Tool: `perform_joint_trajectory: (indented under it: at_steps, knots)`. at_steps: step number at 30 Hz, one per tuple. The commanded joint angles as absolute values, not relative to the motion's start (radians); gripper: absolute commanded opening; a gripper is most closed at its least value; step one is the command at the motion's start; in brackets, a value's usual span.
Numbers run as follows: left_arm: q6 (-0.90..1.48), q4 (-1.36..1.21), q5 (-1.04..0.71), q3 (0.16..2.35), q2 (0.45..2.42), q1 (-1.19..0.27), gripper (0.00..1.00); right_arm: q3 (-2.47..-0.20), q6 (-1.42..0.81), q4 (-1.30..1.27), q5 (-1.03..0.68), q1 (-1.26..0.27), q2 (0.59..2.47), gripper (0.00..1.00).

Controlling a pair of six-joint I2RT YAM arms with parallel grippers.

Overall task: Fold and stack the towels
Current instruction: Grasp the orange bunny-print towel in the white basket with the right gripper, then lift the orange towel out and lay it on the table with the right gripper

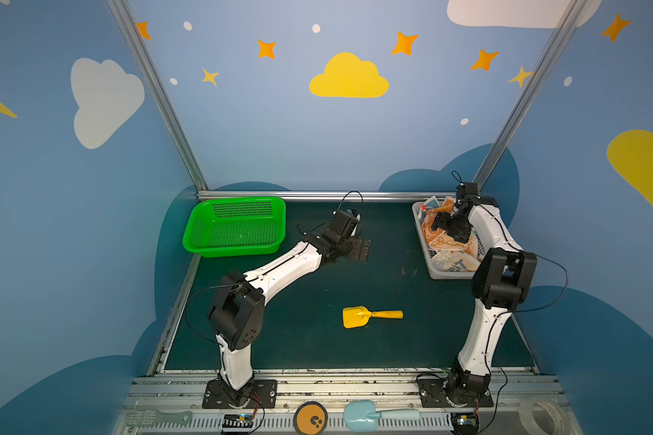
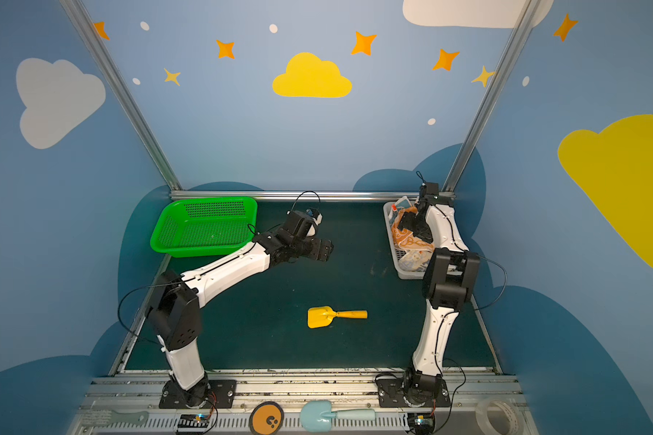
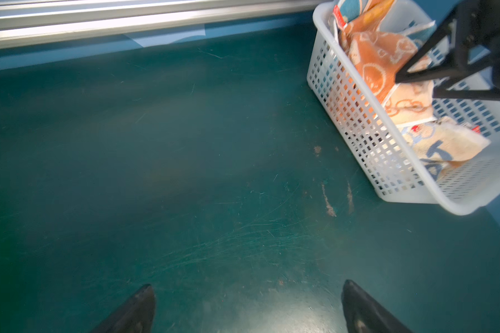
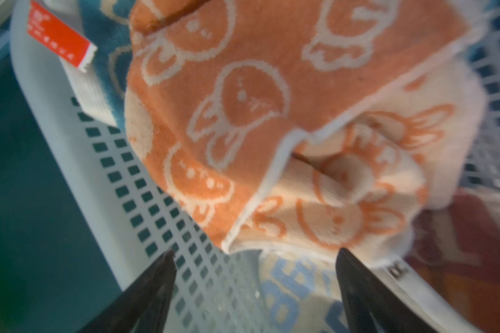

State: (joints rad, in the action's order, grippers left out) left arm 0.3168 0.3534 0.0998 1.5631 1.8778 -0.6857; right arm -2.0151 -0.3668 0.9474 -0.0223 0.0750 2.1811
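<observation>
Orange towel (image 4: 228, 115), white cartoon faces, crumpled on top of the heap in the white basket (image 3: 358, 138) at two o'clock on the surface (image 1: 317, 286). Shows a paler cream underside with orange faces where a corner turns back. Beneath it, toward the basket's six o'clock end in both top views, cream towel (image 3: 445, 150) with blue block letters. At the twelve o'clock end, blue towel (image 4: 107, 57) with a red-and-white tag, mostly buried. All three bunched, none folded, none stacked.

Right claw (image 4: 255, 250) over the basket, hanging just above the orange towel near its lower edge, fingers spread wide with nothing gripped. Touching the cloth or not: cannot tell.

Left claw (image 3: 248, 284) near the middle of the surface, a little toward twelve o'clock, spread wide and holding nothing, pointing toward three o'clock at the white basket and well apart from it.

Green basket (image 1: 234, 251) at ten o'clock, against the back rail. Yellow shovel (image 1: 370, 315) flat on the surface toward five o'clock, handle pointing to three o'clock, well apart from both claws.
</observation>
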Motion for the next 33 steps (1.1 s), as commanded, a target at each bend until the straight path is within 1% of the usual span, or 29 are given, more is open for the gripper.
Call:
perform_joint_trajectory:
  at_steps: [1,4,6,9,10,12,13,14,16,22,25,28,31,33]
  knots:
    - [0.268,0.388,0.09,1.618,1.921,-0.689,1.0,-2.109,-0.407,0.974,-0.091,0.076,2.239,0.79]
    - [0.256,0.402,0.092,1.648,1.956,-0.686,1.0,-2.169,-0.416,0.975,-0.113,0.08,2.301,0.74]
    - [0.252,0.409,0.086,1.663,1.974,-0.684,1.0,-2.21,-0.424,0.985,-0.118,0.08,2.335,0.68]
    - [0.249,0.418,0.084,1.677,1.991,-0.681,1.0,-2.219,-0.433,0.967,-0.127,0.08,2.351,0.53]
    - [0.249,0.417,0.09,1.678,1.993,-0.68,1.0,-2.217,-0.435,0.962,-0.13,0.079,2.352,0.45]
    - [0.245,0.418,0.095,1.677,1.997,-0.677,1.0,-2.213,-0.439,0.957,-0.124,0.077,2.346,0.25]
    - [0.244,0.417,0.097,1.677,1.997,-0.676,1.0,-2.205,-0.44,0.954,-0.119,0.075,2.339,0.18]
    - [0.247,0.419,0.102,1.678,1.999,-0.675,1.0,-2.199,-0.44,0.951,-0.113,0.075,2.333,0.14]
    - [0.256,0.42,0.11,1.675,1.996,-0.673,1.0,-2.183,-0.438,0.956,-0.1,0.074,2.308,0.0]
    - [0.28,0.43,0.151,1.655,1.949,-0.672,1.0,-2.137,-0.412,0.974,-0.057,0.04,2.148,0.0]
    - [0.289,0.416,0.164,1.609,1.887,-0.669,1.0,-2.134,-0.367,0.975,-0.034,-0.011,2.047,0.0]
    - [0.311,0.379,0.169,1.532,1.801,-0.664,1.0,-2.132,-0.283,0.95,-0.014,-0.1,1.96,0.0]
    - [0.336,0.344,0.171,1.446,1.712,-0.655,1.0,-2.1,-0.196,0.871,0.007,-0.216,1.884,0.0]
    - [0.351,0.331,0.178,1.395,1.653,-0.651,1.0,-2.062,-0.199,0.788,0.051,-0.305,1.833,0.0]
